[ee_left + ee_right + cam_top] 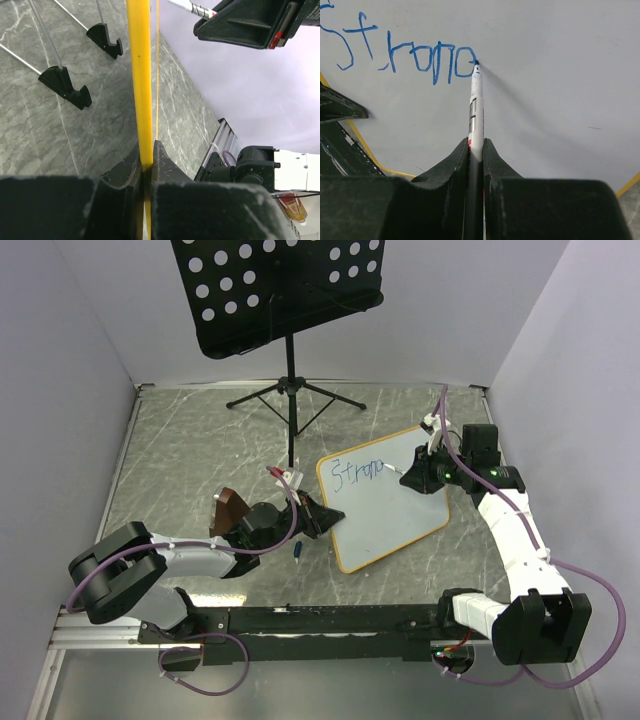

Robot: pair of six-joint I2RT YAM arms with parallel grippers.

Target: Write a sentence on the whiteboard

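Right gripper (476, 145) clamped on white blue-tipped marker (476, 100), axis straight off fingers, tip touching white tan-framed whiteboard (545, 75) at blue sentence (400, 50) end; left gripper (146, 152) pinches its edge.

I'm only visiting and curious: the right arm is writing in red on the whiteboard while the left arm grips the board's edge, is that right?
Not red: the writing is blue, as the right wrist view shows. The rest holds: the right gripper holds a marker to the whiteboard, and the left gripper grips its edge.
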